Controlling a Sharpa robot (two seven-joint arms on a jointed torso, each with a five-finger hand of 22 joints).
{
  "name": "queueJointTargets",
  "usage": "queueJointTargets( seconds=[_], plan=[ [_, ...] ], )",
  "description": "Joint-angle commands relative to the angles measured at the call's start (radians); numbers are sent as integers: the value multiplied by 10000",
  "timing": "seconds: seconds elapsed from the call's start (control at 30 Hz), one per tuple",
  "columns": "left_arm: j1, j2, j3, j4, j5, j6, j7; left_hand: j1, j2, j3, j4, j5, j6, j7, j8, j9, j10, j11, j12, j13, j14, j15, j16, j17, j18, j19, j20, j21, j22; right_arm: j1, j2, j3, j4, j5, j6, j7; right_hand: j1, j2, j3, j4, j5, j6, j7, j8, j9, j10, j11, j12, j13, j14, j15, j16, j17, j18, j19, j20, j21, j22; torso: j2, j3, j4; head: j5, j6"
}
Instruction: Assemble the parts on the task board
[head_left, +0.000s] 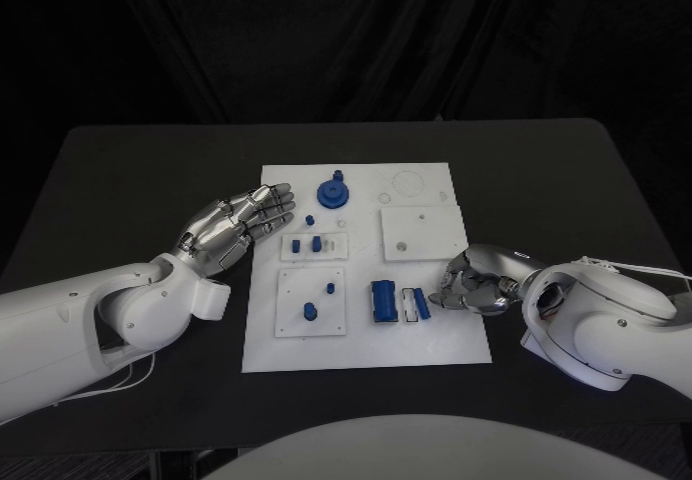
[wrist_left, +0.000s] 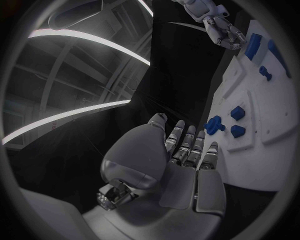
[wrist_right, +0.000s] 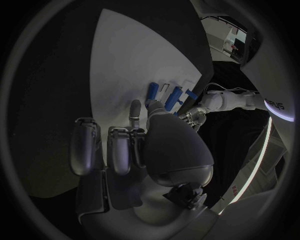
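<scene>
The board, a white plate, lies mid-surface, and this looks like a moment of approach, nothing gripped on either side. The left robot hand hovers at the board's nine o'clock edge, fingers stretched out flat and apart, palm empty, tips reaching toward the small inset plate with two blue pegs. The right robot hand sits at the board's four o'clock side, just beside the blue cylinder and the narrow blue-and-white piece; its fingers curl inward, though whether they touch a part I cannot tell from here. In the right wrist view the fingers hang loosely bent over white board with the blue pieces beyond them, nothing pinched between them that I can make out. My read: the step in hand is picking the cylinder or its neighbour, and the next move calls for the right robot hand to ease toward nine o'clock and close round one piece without nudging the other (they lie side by side, nearly touching). At the board's twelve o'clock stands a blue round knob; a raised white square sits toward two o'clock, and at seven o'clock another inset plate carries more small blue parts.
</scene>
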Motion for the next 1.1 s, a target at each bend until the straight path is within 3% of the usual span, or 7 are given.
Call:
queueJointTargets(
  seconds=[0.03,0.5,0.87,1.1],
  plan=[
    [-24,39,7,-7,-17,132,171,56,-65,44,-2,60,51,895,61,15,48,25,35,11,20,79,68,12,-76,58,29,58,7,-22,47,-2,-12,-135,199,-416,-233,146,49,-22,-324,97,-25,-1,-25,1061,69,15,2630,1043,48,25,2634,-85,306,68,-22,2030,4,4,7,1,2],
    [-33,97,7,-61,-17,187,140,56,-57,67,-9,73,58,906,68,16,58,39,40,11,27,90,92,13,-89,59,29,55,5,-23,213,0,-22,-90,203,-252,-1402,303,-245,-13,-1533,199,-2,34,-70,1061,90,15,2630,1043,66,25,2634,-84,300,87,-17,2028,1,5,4,-6,2],
    [-47,117,7,-79,-17,215,98,56,-57,67,-9,73,58,906,68,16,58,39,40,11,27,90,92,13,-89,59,29,55,5,-23,415,1,-110,-64,342,-268,-1289,276,-215,-54,-1521,180,-22,37,-68,1061,78,15,2630,1043,61,25,2634,-79,294,84,-31,2024,-1,10,9,-36,2],
    [-53,110,7,-74,-17,218,92,56,-57,67,-9,73,58,906,68,16,58,39,40,11,27,90,92,13,-89,59,29,55,5,-26,550,1,-200,-62,506,-321,-225,-27,88,-167,-857,148,-82,66,-65,1061,22,15,2630,1043,11,25,2634,-73,280,41,-54,2016,5,2,5,10,2]
  ],
)
